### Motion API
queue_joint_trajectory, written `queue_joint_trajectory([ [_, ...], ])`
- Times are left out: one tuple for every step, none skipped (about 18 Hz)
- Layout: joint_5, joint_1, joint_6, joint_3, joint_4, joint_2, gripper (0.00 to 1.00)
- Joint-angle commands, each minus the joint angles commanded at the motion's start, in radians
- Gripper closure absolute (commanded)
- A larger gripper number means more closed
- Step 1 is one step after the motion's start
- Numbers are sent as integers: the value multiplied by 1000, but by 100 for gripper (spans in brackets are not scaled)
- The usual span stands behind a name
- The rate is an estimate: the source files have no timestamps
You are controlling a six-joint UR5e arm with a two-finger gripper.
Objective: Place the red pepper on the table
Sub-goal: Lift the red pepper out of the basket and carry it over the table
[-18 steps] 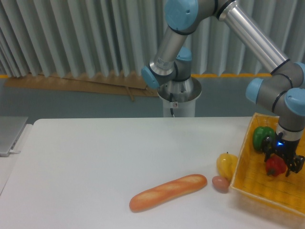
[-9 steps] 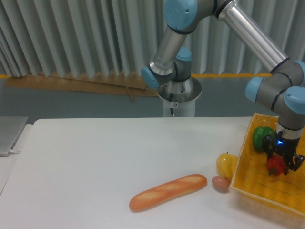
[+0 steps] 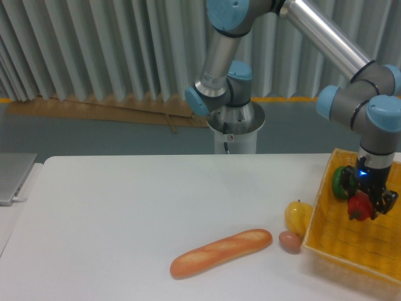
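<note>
Pincer (image 3: 364,212) risen slightly; red pepper (image 3: 359,206) clamped between fingers.

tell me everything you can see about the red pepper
The red pepper is small, glossy and bright red; its stem cannot be made out. It sits between the dark fingers of the claw, which is shut on it and hides part of its top and sides. It appears lifted slightly above the floor of the yellow basket, over the basket's left part. The green pepper lies just behind it to the left; whether the two touch cannot be told.
</note>
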Motion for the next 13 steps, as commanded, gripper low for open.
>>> queue_joint_trajectory([
  [-2,-11,-5,2,-28,15,51],
  [-8,-21,-8,3,-49,31,50],
  [-18,-29,-8,5,-74,52,50],
  [-26,-35,-8,6,-101,63,50],
  [-26,-41,-8,11,-130,66,50],
  [-28,-55,-9,11,-160,68,50],
  [-26,-72,-9,12,-175,68,50],
  [-28,-89,-9,12,-184,72,50],
  [-28,-106,-11,11,-197,80,50],
  [-28,-120,-17,11,-204,82,50],
  [-28,-129,-29,11,-209,85,50],
  [-28,-143,-34,11,-220,92,50],
  [-28,-158,-35,11,-224,94,50],
])
